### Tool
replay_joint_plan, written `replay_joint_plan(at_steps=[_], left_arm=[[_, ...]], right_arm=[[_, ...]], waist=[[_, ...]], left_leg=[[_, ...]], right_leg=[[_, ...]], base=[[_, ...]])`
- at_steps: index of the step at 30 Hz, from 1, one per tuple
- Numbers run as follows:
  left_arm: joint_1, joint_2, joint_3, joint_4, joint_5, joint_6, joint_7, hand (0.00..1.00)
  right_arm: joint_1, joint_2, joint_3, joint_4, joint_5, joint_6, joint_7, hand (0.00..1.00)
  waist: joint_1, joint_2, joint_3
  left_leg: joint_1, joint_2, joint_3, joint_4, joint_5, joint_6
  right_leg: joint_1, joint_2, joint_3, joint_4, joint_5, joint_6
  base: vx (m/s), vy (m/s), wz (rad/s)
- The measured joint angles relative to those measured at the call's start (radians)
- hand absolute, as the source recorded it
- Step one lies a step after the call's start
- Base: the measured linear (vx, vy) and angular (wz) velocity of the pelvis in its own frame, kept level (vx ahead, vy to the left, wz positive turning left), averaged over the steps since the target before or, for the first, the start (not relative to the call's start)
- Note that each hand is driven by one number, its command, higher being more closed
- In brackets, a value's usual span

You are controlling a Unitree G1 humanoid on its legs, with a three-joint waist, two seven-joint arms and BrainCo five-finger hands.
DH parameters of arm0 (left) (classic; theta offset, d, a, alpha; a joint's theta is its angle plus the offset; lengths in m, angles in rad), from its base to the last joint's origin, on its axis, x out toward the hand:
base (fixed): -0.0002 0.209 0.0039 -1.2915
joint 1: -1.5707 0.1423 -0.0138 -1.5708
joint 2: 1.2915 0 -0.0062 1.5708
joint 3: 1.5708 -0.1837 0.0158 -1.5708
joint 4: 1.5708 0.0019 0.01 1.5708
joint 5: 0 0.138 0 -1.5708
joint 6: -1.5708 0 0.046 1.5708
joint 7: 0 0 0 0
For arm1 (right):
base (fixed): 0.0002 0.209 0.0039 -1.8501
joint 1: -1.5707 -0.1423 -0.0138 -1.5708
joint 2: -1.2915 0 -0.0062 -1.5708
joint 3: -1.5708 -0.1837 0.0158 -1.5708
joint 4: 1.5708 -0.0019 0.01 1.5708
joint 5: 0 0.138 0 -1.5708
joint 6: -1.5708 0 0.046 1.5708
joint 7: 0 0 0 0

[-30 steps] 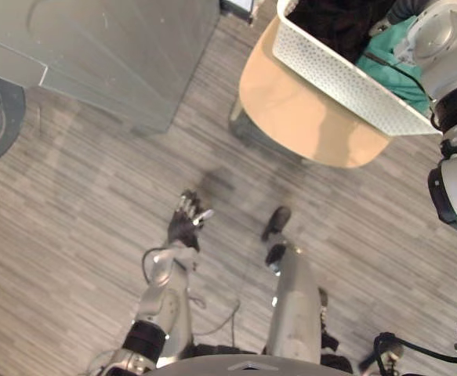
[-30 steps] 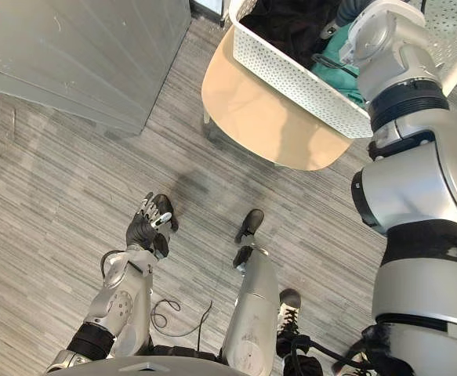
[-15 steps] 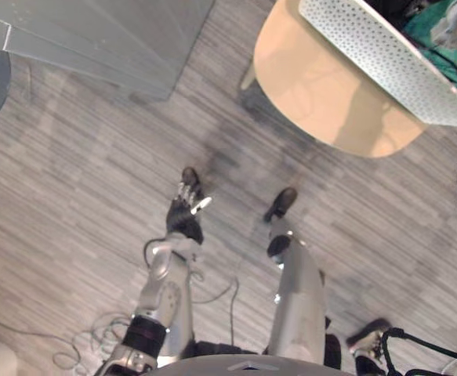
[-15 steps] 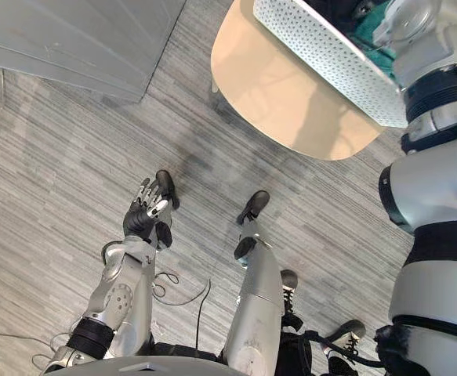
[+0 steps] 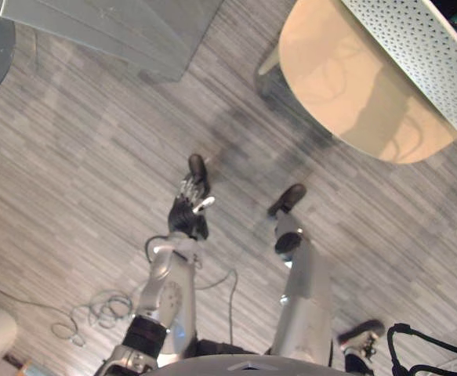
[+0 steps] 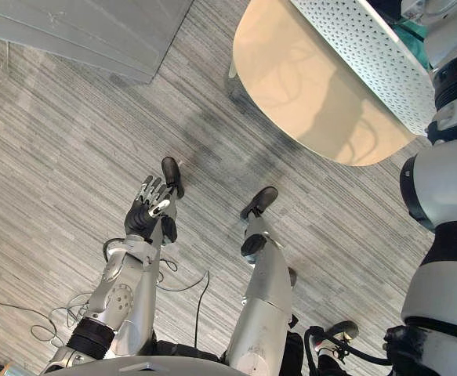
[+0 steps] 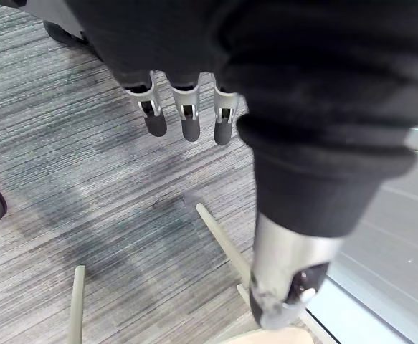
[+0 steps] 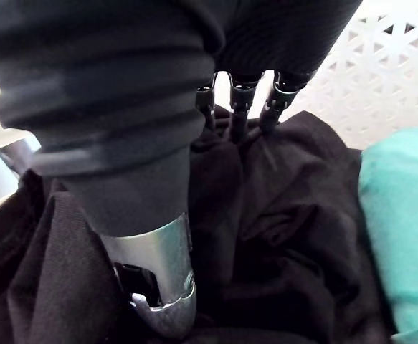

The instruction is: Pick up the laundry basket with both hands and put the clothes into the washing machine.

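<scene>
Left wrist view — fingers (image 7: 188, 123) straight over floor (image 7: 87, 215).

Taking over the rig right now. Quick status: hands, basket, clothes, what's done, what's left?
Left hand: open, empty, held low, well away from the basket.
Right hand: inside the basket, against the black clothes; open, not yet gripping.
The basket appears to sit on the round table, with black clothes and a teal garment inside.
Done: right hand at the basket.
Left: bring the left hand over, lift with both hands, then load the clothes, probably at the grey cabinet.
</scene>
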Motion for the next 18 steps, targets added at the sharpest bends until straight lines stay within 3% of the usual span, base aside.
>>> replay_joint_plan(at_steps=[6,7,18], left_arm=[[0.03,0.005,-0.041,-0.08,-0.032,0.001,-0.006,0.0],[0.038,0.005,-0.046,-0.094,-0.045,0.0,-0.011,0.0],[0.075,0.015,-0.184,-0.252,-0.121,0.0,-0.051,0.0]], right_arm=[[-0.044,-0.011,0.055,0.005,0.064,0.001,-0.009,0.0],[-0.045,-0.012,0.061,0.006,0.069,0.001,-0.009,1.0],[-0.04,-0.088,0.069,0.05,0.115,-0.003,-0.005,1.0]], waist=[[0.003,0.0,0.0],[0.004,0.0,0.0],[0.022,0.004,-0.003]], left_leg=[[-0.044,-0.011,-0.017,-0.04,0.034,-0.001],[-0.048,-0.012,-0.019,-0.04,0.035,0.0],[-0.081,-0.026,-0.045,-0.04,0.042,0.009]], right_leg=[[-0.049,-0.008,-0.023,0.012,-0.004,-0.007],[-0.051,-0.008,-0.024,0.01,-0.003,-0.006],[-0.065,-0.019,-0.044,0.003,-0.001,-0.002]], base=[[0.01,-0.061,0.1],[0.0,0.0,0.0],[0.0,-0.017,0.05]])
